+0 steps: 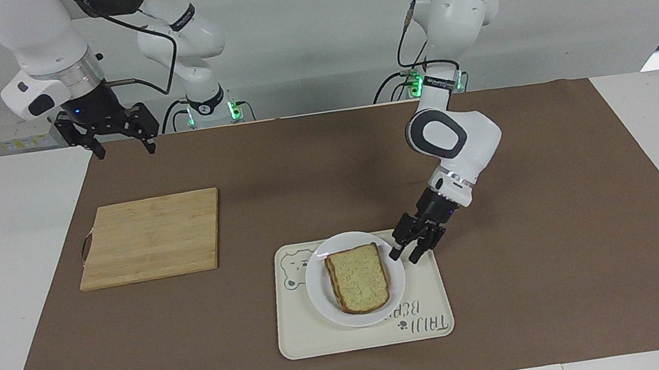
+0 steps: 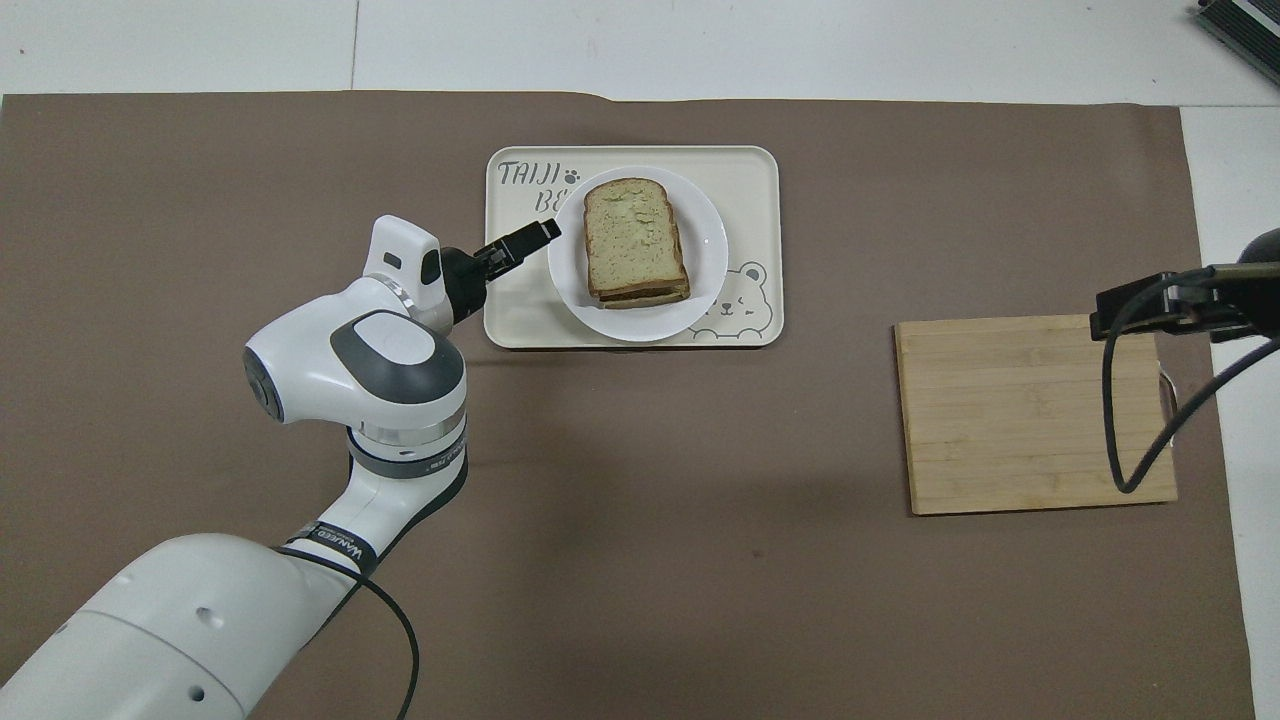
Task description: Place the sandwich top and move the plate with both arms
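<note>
The sandwich top [image 1: 359,277] [image 2: 633,235], a pale speckled slice with a brown crust, lies on the stacked sandwich on the small white plate [image 1: 317,277] [image 2: 715,262]. The plate rests on the cream tray [image 1: 306,337] [image 2: 760,200]. My left gripper [image 1: 404,257] [image 2: 535,236] is open just off the plate's rim, on the side toward the left arm's end of the table, low over the tray and holding nothing. My right gripper [image 1: 125,150] hangs open and empty in the air, over the mat's edge by the right arm's base, and this arm waits.
A bamboo cutting board [image 1: 150,236] [image 2: 1035,415] lies bare on the brown mat toward the right arm's end. The tray has a bear drawing and lettering. White table shows around the mat.
</note>
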`<state>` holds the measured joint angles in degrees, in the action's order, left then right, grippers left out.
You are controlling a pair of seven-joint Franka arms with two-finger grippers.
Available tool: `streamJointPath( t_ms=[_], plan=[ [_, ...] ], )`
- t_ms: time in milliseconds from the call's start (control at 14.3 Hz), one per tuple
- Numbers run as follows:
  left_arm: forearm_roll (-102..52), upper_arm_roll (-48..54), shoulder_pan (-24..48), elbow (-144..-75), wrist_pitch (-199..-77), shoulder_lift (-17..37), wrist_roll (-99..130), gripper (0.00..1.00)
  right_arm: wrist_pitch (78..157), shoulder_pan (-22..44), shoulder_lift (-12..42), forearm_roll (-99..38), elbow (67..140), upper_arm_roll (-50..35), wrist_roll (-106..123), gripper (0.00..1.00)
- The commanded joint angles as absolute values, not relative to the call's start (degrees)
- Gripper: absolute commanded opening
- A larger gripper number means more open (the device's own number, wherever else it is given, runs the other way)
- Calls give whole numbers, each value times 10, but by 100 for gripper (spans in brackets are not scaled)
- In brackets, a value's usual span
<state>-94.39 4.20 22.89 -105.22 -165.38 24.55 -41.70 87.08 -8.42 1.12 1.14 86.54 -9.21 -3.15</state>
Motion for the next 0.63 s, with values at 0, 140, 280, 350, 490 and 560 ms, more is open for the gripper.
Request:
streamJointPath(
  t_ms=[0, 140, 280, 350, 490, 560],
  plan=[
    [-934, 40, 227, -1096, -1675, 198, -420, 100, 864, -90, 6, 1, 865, -96, -37, 100],
    [-925, 35, 224, -1096, -1675, 189, -422, 100, 864, -90, 6, 0, 865, -96, -37, 100],
    [-870, 26, 224, -1093, -1674, 189, -422, 100, 864, -90, 6, 1, 865, -96, -37, 100],
    [-848, 24, 223, -1092, -1674, 190, -422, 100, 864, -90, 6, 0, 865, -96, -37, 100],
    [-828, 10, 223, -1082, -1668, 192, -420, 100, 864, -90, 6, 0, 865, -96, -37, 100],
    [-818, 9, 222, -1078, -1667, 194, -420, 100, 864, -90, 6, 0, 865, -96, -37, 100]
  ],
)
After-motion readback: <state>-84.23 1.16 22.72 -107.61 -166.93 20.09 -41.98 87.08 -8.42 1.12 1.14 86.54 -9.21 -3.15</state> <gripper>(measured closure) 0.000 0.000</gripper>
